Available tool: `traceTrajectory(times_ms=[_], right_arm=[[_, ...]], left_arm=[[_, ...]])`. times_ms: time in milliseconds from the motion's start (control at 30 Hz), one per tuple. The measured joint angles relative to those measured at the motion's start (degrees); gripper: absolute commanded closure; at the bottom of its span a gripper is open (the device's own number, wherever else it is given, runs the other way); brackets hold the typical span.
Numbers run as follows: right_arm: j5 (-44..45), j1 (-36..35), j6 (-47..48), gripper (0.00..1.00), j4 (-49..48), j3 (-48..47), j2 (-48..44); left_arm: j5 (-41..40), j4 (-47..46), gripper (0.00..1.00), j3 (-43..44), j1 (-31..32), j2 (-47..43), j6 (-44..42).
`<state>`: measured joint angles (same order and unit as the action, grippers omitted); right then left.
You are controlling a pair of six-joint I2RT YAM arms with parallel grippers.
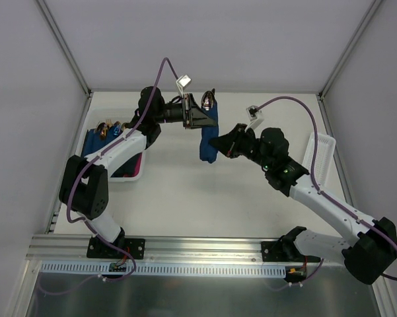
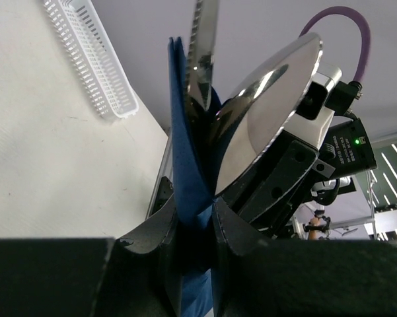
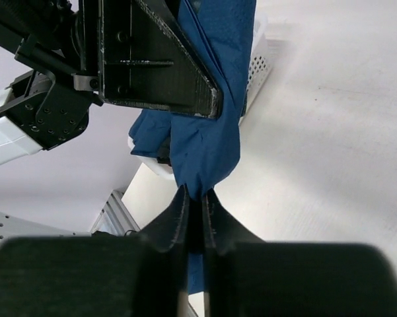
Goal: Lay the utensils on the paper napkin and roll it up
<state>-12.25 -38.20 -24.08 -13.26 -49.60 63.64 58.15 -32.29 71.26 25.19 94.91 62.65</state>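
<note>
Closest to my left wrist lens, my left pincer is clamped on the paper napkin, whose navy fold stands up between both fingers. Out of that fold, beyond my fingertips, rise the utensils: a spoon bowl and a knife blade, their long axes running crosswise to this pincer. A white slatted basket lies on the table behind. From the right wrist, my right pincer is pinched tight on the bunched opposite end of the napkin, and the black finger of the left one crosses the same bundle just above. Overhead, the bundle looks lifted off the table at mid-field, held between the two pincers with its length running from the left one, farther back, toward the right one, nearer me. A bin sits at the far left. I judge the wrap already rolled, and both arms are equally near it.
</note>
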Motion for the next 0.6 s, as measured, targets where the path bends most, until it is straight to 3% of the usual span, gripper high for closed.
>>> traceTrajectory(times_ms=[133, 167, 233, 267, 400, 567, 600], right_arm=[[-2.23, 1.44, -1.97, 1.0, -3.72, 2.19, 0.17], [-2.93, 1.97, -2.54, 1.0, -4.87, 2.97, 0.17], [-4.22, 2.73, -3.45, 1.0, -7.02, 4.13, 0.2], [-5.05, 3.19, -3.78, 1.0, -7.96, 4.76, 0.2], [-7.74, 5.05, -5.66, 1.0, -10.93, 7.1, 0.46], [-9.81, 5.64, -8.2, 1.0, -13.99, 7.52, 1.29], [-9.97, 5.68, -8.74, 1.0, -15.02, 7.52, 1.44]], left_arm=[[0.07, -0.39, 0.94, 0.0, -0.04, 0.5, -0.17], [0.13, -0.37, 0.82, 0.0, -0.04, 0.63, -0.26], [0.26, 0.02, 0.71, 0.0, -0.02, 0.68, -0.42], [0.59, 0.09, 0.6, 0.04, -0.02, 0.68, -0.44], [1.95, 1.95, 0.43, 0.26, -0.07, 0.31, -2.27], [3.43, 5.92, 0.36, -0.22, -1.36, -1.86, -5.75], [3.52, 6.19, 0.31, -0.85, -1.84, -2.71, -6.49]])
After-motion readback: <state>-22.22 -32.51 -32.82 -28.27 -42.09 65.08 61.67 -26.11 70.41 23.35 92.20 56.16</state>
